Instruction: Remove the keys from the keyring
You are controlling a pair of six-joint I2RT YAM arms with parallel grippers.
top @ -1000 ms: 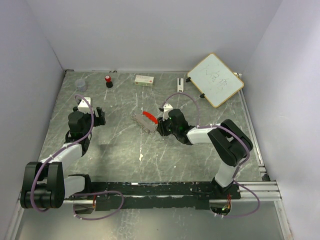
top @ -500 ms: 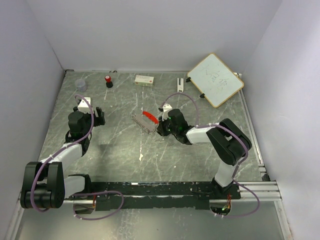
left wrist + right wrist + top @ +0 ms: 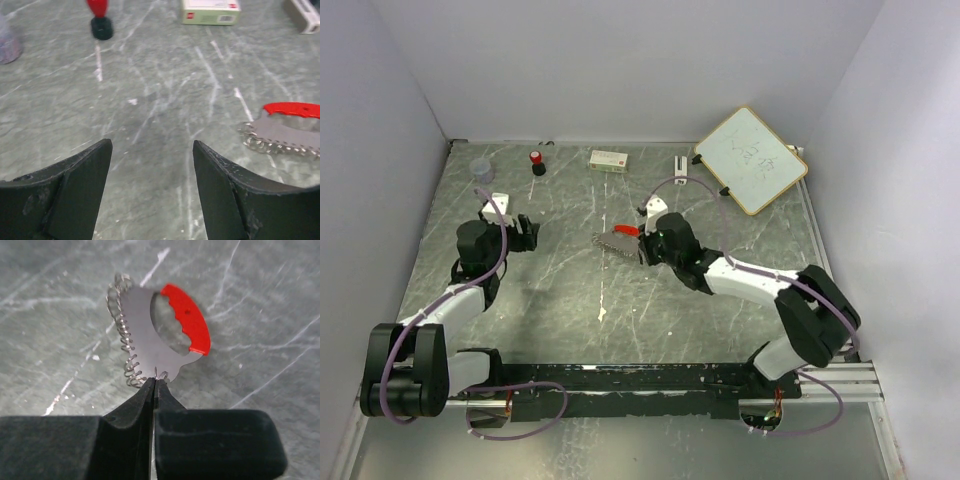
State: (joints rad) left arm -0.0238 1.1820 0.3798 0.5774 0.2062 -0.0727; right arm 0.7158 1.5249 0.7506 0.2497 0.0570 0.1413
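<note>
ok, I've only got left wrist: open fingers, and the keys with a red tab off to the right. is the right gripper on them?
Observer: Yes. In the right wrist view the right gripper is shut on the near edge of the keys, pinching the thin silver plate.
Operator: where's the wire coil relative to that pinch?
Observer: The wire coil runs up the plate's left edge, starting just beside the pinch.
</note>
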